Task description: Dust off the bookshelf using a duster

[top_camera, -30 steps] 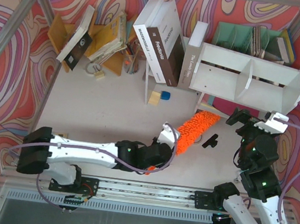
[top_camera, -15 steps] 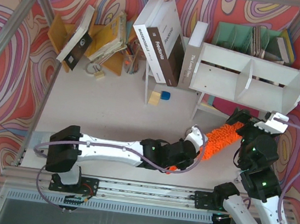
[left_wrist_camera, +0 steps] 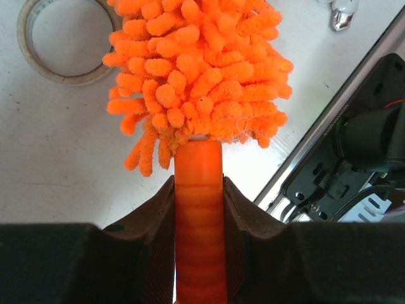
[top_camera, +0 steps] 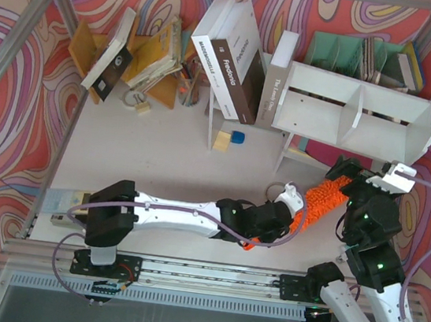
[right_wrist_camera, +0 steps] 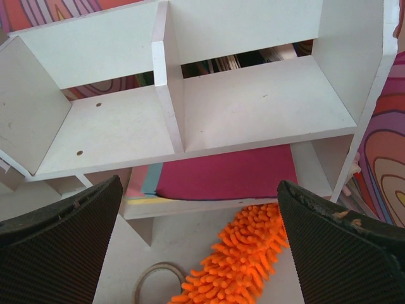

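The left arm has swung the duster (top_camera: pixel 323 201) from mid-surface toward the right edge. Its shaggy orange head now lies just before the white bookshelf (top_camera: pixel 350 107), which stands raised at the far right corner. The left end effector (left_wrist_camera: pixel 198 183) is clamped on the smooth handle just behind the head, probably so the fluff leads toward the shelf. The right end effector (right_wrist_camera: pixel 199 244) hangs wide open and empty above the head, facing both compartments. A book spine (top_camera: pixel 280 82) beside the shelf seems to read "The Lonely", though the rest is too small.
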Robot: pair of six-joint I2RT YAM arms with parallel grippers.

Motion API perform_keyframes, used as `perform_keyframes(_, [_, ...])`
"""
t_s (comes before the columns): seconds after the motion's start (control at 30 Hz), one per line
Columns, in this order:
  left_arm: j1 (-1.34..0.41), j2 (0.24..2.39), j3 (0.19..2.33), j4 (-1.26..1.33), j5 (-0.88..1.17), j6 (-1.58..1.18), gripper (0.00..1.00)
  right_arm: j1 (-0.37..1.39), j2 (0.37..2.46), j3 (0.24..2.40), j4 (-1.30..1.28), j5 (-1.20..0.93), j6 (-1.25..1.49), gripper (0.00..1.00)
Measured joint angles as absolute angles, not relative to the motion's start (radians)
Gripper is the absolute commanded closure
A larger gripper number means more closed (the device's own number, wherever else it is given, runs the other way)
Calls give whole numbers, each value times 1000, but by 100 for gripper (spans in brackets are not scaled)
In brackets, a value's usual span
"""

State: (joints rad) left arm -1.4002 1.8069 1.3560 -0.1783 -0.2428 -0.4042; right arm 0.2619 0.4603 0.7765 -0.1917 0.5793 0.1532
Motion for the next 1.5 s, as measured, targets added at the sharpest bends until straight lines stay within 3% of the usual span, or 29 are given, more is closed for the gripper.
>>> perform_keyframes(0.37, [-1352,1907,1439,-233,-175,-423,100,262,458,776,-192,579,153,1])
perform_keyframes(0.83, [-1375,1729,1417,-263,-231,-380,100,262,453,775,-192,579,153,1])
perform_keyframes(1.23, [-1374,1879,1417,-268,-202,-377,100,262,453,775,-192,579,153,1])
perform_keyframes(1.5, [-1373,1823,1414,-274,-247,-373,100,262,453,774,-192,579,153,1])
